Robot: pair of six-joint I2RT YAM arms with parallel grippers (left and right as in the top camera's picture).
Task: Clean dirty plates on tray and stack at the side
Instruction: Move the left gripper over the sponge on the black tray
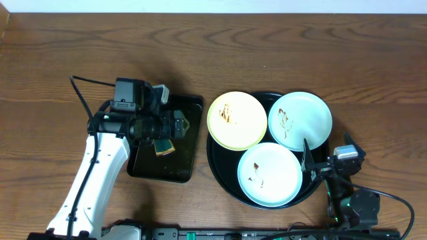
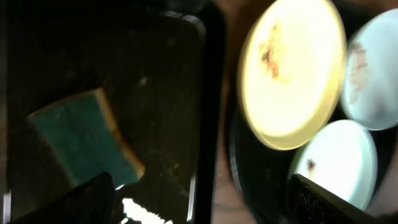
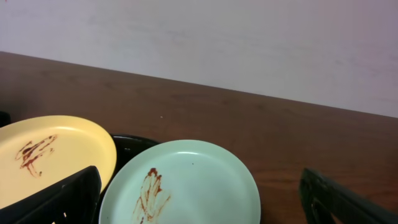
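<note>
Left gripper (image 2: 200, 180): jaws wide apart above the sponge (image 2: 84, 140). Right gripper (image 3: 200, 173): jaws apart at the tray (image 1: 222, 172) rim, 4 o'clock. Three smeared plates (image 1: 237, 120) crowd the tray, rims touching — lifting one may drag a neighbour.

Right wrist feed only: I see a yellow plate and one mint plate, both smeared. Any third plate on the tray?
Observer: Yes, a second mint plate, lightly smeared, sits on the round tray, nearest the robot.
Operator: Sponge?
Observer: The sponge lies in the rectangular tray, left of the round tray.
Operator: Left gripper?
Observer: The left gripper is open above that rectangular tray, sponge ungripped.
</note>
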